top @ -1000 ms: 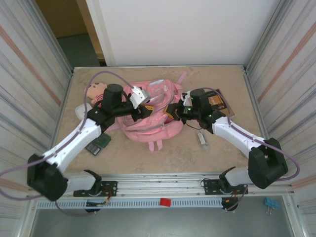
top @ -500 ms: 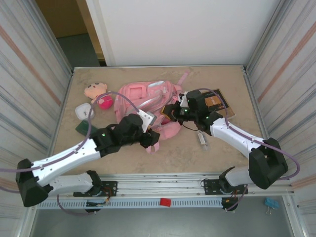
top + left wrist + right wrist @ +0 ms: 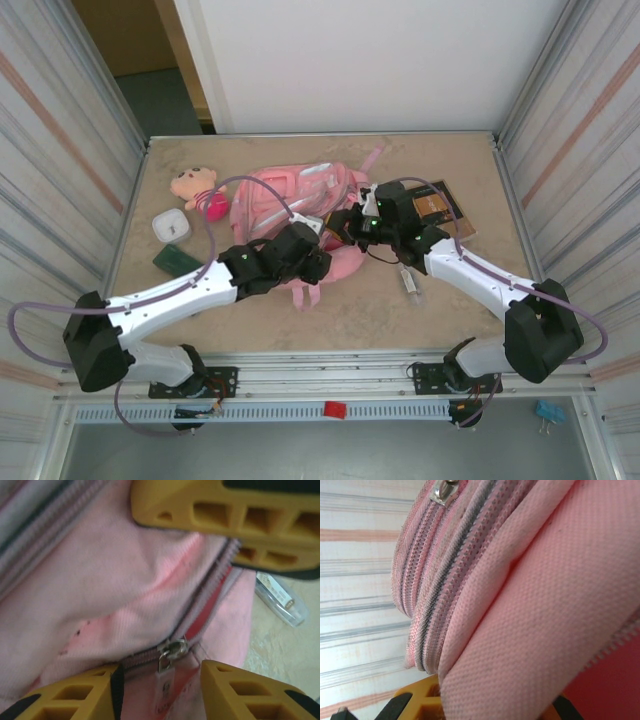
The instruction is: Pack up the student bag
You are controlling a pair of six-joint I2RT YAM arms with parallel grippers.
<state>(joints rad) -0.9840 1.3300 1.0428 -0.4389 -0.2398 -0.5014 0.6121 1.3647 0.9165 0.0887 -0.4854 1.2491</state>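
Pink backpack (image 3: 285, 195) seen lying mid-desk (image 3: 370, 320), front pockets up. Left claw (image 3: 320, 262) poised at backpack's near edge, fingers parted, zipper pull (image 3: 168, 654) framed between them, nothing gripped. Right claw (image 3: 347, 228) clamped shut on backpack's pink fabric beside zipper, right side. Plush doll (image 3: 195, 185) seen near backpack's far-left corner; small tube (image 3: 408, 281) on desk to right.

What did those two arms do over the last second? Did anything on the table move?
The left gripper swung from over the far part of the student bag to its near edge, and now stands open astride a zipper pull. The right gripper stayed shut on the bag's right side. The bag shifted a little to the left and the doll kept its place.
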